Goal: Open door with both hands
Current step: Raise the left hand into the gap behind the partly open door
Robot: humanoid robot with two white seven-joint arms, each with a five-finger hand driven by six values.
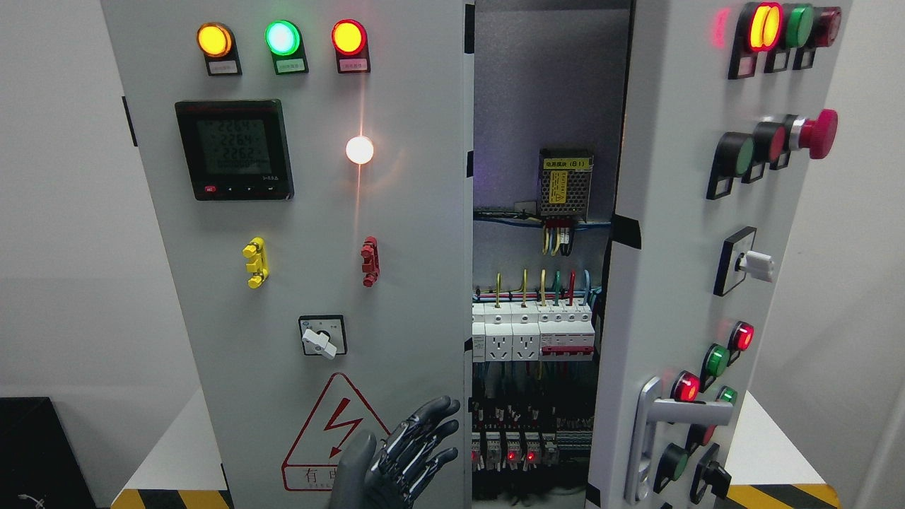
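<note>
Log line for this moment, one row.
right door: swung open | left door: shut | hand: open, by left door's edge | handle: free

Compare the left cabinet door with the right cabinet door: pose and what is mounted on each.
The left door faces the camera, seemingly closed; the right door is swung open, exposing the wiring. The left door carries a digital meter and a warning triangle; the right door carries a metal handle and a red mushroom button. Both are grey with lit lamps.

Two cabinet doors: the left door [297, 233] shut, the right door [696, 268] swung open. The left door carries three lit indicator lamps [281, 37], one digital meter [234, 149], one white lamp [359, 150], one rotary switch [322, 336]. One hand [403, 456] shows.
</note>
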